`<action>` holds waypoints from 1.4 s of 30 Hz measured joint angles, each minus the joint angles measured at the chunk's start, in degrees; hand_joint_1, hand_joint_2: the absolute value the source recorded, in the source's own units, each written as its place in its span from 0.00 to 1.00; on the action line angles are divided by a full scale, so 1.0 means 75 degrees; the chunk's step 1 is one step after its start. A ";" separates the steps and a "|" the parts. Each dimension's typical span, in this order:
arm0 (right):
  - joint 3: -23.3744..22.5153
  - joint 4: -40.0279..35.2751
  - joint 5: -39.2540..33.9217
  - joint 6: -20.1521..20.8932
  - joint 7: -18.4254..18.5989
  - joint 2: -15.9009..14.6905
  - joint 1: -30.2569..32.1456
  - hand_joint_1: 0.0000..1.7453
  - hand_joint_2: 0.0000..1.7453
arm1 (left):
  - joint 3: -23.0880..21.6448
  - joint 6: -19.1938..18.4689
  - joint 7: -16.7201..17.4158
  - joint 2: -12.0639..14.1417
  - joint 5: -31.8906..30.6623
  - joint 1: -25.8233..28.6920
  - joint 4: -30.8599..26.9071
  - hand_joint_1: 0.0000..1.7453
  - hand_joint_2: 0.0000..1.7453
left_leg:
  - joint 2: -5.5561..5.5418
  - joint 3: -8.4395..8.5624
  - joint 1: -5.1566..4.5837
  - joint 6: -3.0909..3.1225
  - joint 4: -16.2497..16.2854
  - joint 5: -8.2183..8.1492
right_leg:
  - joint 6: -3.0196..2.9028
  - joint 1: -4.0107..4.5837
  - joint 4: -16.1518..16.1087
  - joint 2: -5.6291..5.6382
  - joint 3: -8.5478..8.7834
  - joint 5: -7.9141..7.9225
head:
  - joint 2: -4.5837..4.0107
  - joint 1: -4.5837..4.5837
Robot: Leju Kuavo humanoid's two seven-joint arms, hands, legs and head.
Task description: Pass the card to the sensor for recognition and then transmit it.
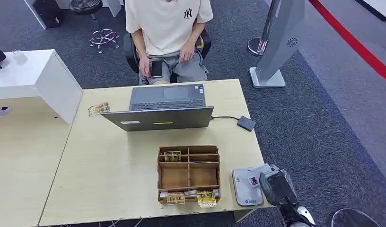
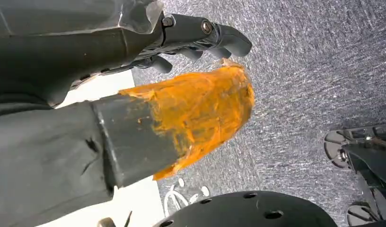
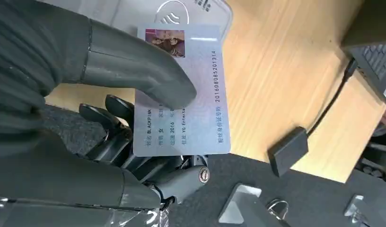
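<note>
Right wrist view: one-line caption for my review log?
Right hand pinches a pale photo ID card above the white card reader on the wooden table.

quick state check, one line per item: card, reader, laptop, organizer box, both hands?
card: held by the right hand, over the reader's edge, printed face up
right hand: thumb pressed on the card, fingers under it
card reader: flat on the table, at its front right corner
laptop: open, screen facing the seated person
organizer box: open-topped, cards in some compartments
left hand: hangs over the floor, holds nothing, fingers curled
</note>
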 joint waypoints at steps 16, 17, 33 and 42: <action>0.0087 0.0615 0.0379 0.0481 0.0137 -0.0472 -0.0166 1.00 1.00 | 0.0032 -0.0015 -0.0003 0.0012 0.0000 0.0001 0.0000 0.00 0.00 | 0.0001 0.0003 0.0000 0.0000 0.0000 0.0000 | 0.0000 0.0000 0.0000 0.0001 0.0001 0.0000 | 0.0000 0.0000; 0.0105 0.0638 0.0388 0.0490 0.0137 -0.0495 -0.0178 1.00 1.00 | 0.0032 -0.0015 -0.0003 0.0015 0.0006 0.0001 0.0000 0.00 0.00 | 0.0001 0.0003 0.0000 0.0000 0.0000 0.0000 | 0.0000 0.0000 0.0000 0.0001 0.0001 0.0000 | 0.0000 0.0000; -0.0026 0.0446 0.0953 0.0860 0.0216 -0.0583 0.0015 1.00 1.00 | 0.0568 0.0221 -0.0589 -0.0219 0.0673 0.0024 0.0000 0.00 0.00 | 0.0004 0.0015 -0.0001 0.0011 0.0003 -0.0008 | 0.0002 0.0000 -0.0002 0.0004 0.0010 0.0000 | 0.0000 0.0000; -0.0023 0.0294 0.0970 0.0722 0.0163 -0.0597 0.0025 1.00 1.00 | 0.0612 0.0227 -0.0664 -0.0257 0.0708 0.0022 0.0000 0.00 0.00 | 0.0003 0.0013 -0.0002 0.0011 0.0003 -0.0007 | 0.0002 0.0000 -0.0002 0.0004 0.0010 0.0001 | 0.0000 0.0000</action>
